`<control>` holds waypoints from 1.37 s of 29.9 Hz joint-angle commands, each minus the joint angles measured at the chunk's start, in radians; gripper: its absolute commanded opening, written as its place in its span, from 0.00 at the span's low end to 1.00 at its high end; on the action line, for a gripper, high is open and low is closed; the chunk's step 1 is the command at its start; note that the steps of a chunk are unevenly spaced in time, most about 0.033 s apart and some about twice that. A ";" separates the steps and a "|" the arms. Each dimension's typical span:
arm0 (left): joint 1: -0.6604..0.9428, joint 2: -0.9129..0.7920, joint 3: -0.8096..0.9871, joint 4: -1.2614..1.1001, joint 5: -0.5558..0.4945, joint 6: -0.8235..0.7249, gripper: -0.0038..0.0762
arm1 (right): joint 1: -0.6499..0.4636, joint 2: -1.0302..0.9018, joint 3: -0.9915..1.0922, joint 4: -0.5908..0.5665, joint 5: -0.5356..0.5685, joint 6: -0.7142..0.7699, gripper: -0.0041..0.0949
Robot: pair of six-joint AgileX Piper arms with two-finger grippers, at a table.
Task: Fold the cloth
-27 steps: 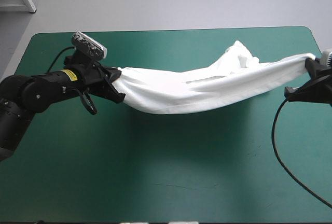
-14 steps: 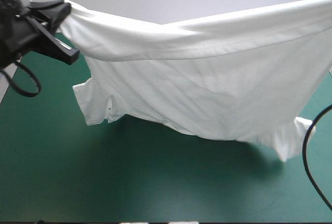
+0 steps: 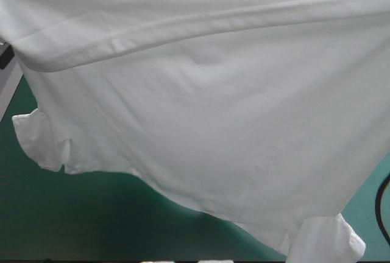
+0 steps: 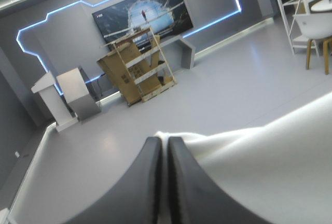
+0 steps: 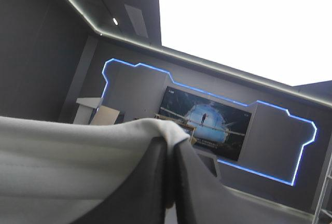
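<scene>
Just before, the T-shirt [image 3: 201, 123] sagged like a rope between our arms. Now we have it hoisted high, hanging as a broad sheet above the tabletop [image 3: 73, 214] with its lower edge apparently clear. Our left pincer [image 4: 163, 142] is clenched on one top corner and our right pincer [image 5: 170, 141] on the other. We judge it opened enough to lay flat. We see no containers.
</scene>
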 commanded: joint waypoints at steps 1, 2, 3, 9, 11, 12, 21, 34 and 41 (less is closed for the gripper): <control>-0.002 0.067 -0.011 0.070 -0.073 -0.021 0.07 | -0.007 0.081 -0.010 -0.013 -0.066 -0.006 0.03; -0.002 0.094 -0.011 0.089 -0.073 -0.028 0.07 | -0.007 0.106 -0.010 -0.013 -0.058 -0.003 0.03; -0.002 0.124 -0.011 0.095 -0.073 -0.028 0.07 | -0.007 0.133 -0.010 -0.013 -0.048 -0.003 0.03; -0.002 0.318 -0.011 0.093 -0.088 -0.030 0.07 | -0.007 0.310 -0.010 0.003 -0.040 0.005 0.03; 0.006 0.385 -0.011 0.085 -0.091 -0.035 0.07 | -0.007 0.370 -0.010 0.022 -0.037 0.005 0.03; 0.011 0.422 -0.011 0.072 -0.091 -0.035 0.07 | -0.007 0.403 -0.010 0.031 -0.031 0.000 0.03; 0.101 0.748 -0.011 -0.143 -0.216 -0.019 0.07 | -0.007 0.727 -0.010 0.043 -0.041 -0.020 0.03; 0.121 1.091 -0.011 -0.244 -0.315 0.019 0.07 | -0.007 1.134 -0.014 0.145 -0.105 -0.089 0.03; 0.124 1.118 -0.011 -0.238 -0.310 0.011 0.16 | -0.007 1.184 -0.014 0.145 -0.115 -0.085 0.33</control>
